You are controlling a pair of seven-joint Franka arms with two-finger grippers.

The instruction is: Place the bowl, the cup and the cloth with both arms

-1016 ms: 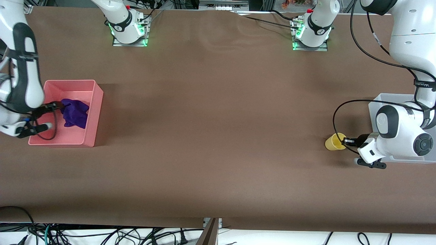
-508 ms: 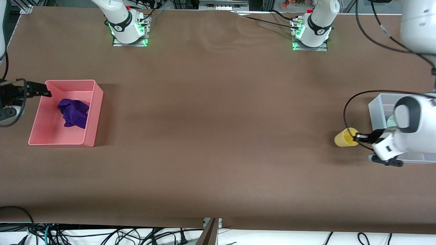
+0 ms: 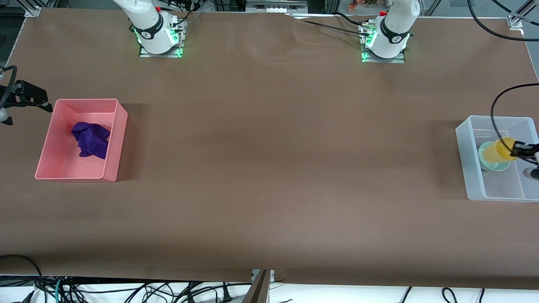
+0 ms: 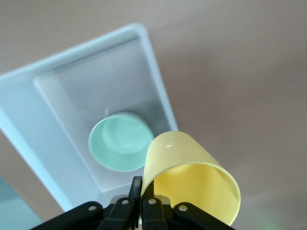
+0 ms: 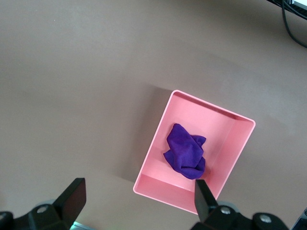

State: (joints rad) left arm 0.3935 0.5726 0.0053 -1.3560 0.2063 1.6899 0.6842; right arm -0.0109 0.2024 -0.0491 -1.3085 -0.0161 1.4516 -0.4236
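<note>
Over the clear plastic bin [image 3: 467, 160] at the left arm's end of the counter [image 3: 269, 168], the yellow cup [image 3: 501, 150] is held tilted by the left end effector [image 3: 522, 149], whose fingers are pinched together on the cup's rim. Directly under the cup, the pale mint-green bowl [image 4: 120, 141] sits upright on the bin's floor. At the right arm's end, the purple cloth [image 3: 91, 139] lies crumpled inside the pink bin [image 3: 118, 139]. The right end effector [image 5: 136, 201] is seen high above that bin, its fingers spread wide apart, with nothing held and nothing touched.
</note>
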